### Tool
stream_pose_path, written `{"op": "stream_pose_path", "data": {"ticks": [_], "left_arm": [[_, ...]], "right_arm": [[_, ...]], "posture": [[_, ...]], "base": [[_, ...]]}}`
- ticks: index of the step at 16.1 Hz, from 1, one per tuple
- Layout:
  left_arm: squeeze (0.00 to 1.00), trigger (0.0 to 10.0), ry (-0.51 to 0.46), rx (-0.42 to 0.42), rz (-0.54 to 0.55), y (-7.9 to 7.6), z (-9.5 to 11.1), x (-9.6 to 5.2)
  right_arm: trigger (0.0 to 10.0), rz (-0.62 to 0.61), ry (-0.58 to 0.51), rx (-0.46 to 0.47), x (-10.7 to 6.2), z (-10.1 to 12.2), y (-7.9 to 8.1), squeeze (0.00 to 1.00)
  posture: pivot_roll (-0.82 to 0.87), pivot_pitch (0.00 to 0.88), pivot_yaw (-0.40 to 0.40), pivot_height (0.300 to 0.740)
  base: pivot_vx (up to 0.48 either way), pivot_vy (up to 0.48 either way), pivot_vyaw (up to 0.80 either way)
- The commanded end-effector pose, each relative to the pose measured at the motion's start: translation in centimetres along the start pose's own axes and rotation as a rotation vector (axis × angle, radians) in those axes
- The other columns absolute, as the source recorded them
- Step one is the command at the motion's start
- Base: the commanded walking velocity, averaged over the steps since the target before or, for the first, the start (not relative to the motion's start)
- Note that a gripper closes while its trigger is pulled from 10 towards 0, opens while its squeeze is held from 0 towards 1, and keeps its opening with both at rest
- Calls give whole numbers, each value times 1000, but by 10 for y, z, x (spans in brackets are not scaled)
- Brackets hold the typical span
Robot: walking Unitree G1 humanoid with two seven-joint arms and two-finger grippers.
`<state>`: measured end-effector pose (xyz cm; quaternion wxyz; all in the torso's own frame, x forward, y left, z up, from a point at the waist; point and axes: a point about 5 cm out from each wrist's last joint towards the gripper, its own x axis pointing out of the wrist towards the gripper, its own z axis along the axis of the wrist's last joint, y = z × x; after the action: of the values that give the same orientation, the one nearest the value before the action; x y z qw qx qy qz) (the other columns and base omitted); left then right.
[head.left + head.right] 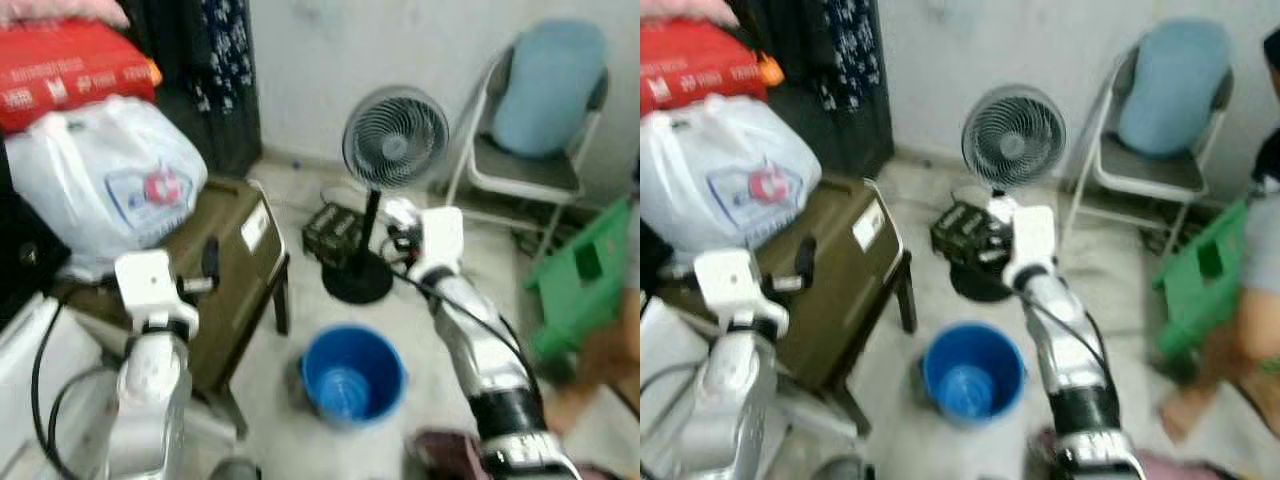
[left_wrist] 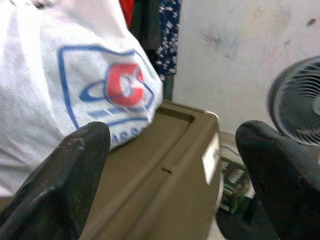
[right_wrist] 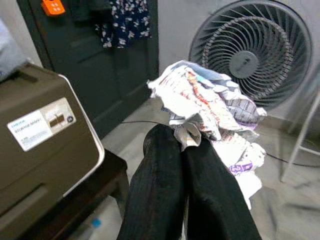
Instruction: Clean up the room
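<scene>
Pale floor carries round blue plastic bucket (image 1: 352,376); my right tool (image 3: 186,136) is clamped on crumpled printed paper wad (image 3: 210,112), presumably for binning; left tool (image 2: 170,170) hangs apart, idle.

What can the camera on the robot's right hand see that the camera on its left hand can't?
The right wrist view alone shows the right tool pinching a crumpled wad of newspaper, plus a dark door with an orange tag.

The left wrist view alone shows the left tool with its fingers spread wide and nothing between them, and a white plastic bag with a red and blue logo sitting on the brown box.

Both views show the brown box with its white label, the round grey fan, and blue flowery cloth hanging up.
</scene>
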<state>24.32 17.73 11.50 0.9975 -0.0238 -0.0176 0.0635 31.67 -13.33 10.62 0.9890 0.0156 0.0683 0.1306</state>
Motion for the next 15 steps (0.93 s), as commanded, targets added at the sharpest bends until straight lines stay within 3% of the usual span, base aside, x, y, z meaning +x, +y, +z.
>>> {"op": "stream_pose_path", "data": {"ticks": [1, 7, 11, 15], "left_arm": [[0, 10000, -8, 10, 16, 5, 2, 1], [0, 10000, -5, 9, -1, 5, 3, 1], [0, 10000, -18, -6, -101, -6, 9, 0], [0, 10000, -57, 5, -150, -5, 24, -4]], "right_arm": [[10000, 29, -23, 1, 5, 6, 10, 0], [10000, 26, -15, -1, 6, 6, 9, 0], [10000, 16, 0, 9, 8, 6, 8, 0], [10000, 14, -20, 4, 10, 12, 7, 0]], "posture": [[8, 0, -69, 740], [11, 0, -73, 740], [0, 0, -75, 740], [6, 3, -80, 740]], "base": [[0, 0, 0], [0, 0, 0], [0, 0, -800], [0, 0, -800]]}}
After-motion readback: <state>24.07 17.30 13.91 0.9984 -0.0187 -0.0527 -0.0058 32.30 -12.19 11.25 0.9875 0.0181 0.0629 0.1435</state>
